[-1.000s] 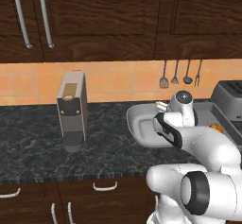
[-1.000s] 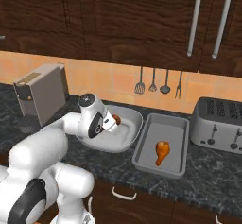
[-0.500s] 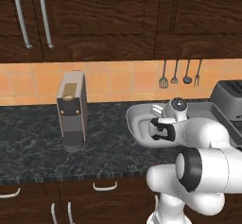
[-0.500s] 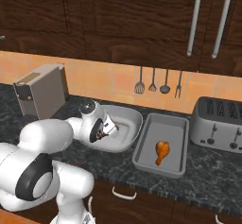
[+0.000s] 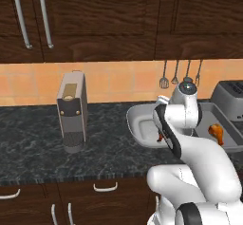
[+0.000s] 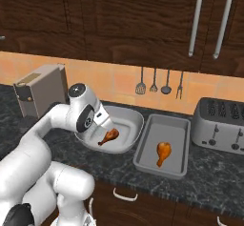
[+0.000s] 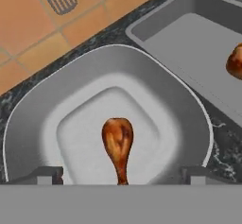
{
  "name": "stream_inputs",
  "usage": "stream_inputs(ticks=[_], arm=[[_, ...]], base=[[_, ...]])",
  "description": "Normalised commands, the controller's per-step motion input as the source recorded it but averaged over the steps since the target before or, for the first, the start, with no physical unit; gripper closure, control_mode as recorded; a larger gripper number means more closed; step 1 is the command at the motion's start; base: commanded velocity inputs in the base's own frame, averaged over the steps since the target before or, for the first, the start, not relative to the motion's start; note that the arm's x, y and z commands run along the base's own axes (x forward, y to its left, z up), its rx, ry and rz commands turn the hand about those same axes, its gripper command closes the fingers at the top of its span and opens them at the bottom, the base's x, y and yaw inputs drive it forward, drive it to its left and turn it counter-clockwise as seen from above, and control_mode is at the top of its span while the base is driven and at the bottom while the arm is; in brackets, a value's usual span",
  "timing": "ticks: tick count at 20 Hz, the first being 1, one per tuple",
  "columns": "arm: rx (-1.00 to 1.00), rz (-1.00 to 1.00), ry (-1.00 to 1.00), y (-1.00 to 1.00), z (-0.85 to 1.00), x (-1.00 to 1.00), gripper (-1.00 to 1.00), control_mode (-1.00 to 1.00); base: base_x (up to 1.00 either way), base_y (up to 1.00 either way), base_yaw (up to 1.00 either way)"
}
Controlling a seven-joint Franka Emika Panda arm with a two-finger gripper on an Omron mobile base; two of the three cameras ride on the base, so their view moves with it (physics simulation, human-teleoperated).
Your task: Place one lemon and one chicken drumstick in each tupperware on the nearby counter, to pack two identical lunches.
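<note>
Left base view sits behind the arm on its left, looks fwd and down across the counter [image 5: 95, 148] to the tiled backsplash; arm rises at lower right. A coffee machine [image 5: 72, 110] stands left of centre there.

Right base view sits behind the arm on its right, same heading; arm rises at lower left, a toaster [image 6: 223, 125] at far right.

Both base views share the counter stretch w/ the rounded tupperware [image 6: 131, 120], the rectangular tupperware [image 6: 164, 127] beside it, and the hanging utensils [image 6: 159, 84].

Hand view looks steeply down, very near, into the rounded tupperware; the rectangular one's corner at upper right, backsplash at upper left.
</note>
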Motion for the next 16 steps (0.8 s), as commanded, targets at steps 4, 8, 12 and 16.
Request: stream_inputs(ticks=[4, 8, 12, 16], arm=[[0.0, 0.0, 0.31, -0.07, 0.52, -1.0, -1.0, -1.0], [0.0, -0.05, 0.18, -0.02, 0.16, -1.0, -1.0, -1.0], [0.0, 0.0, 0.0, 0.0, 0.0, 0.0, -1.0, 1.0], [0.0, 0.0, 0.0, 0.0, 0.0, 0.0, -1.0, 1.0]], base=[[0.0, 0.0, 0.0], [0.0, 0.0, 0.0], [-1.0, -0.2, -0.22], [-1.0, -0.04, -0.55]])
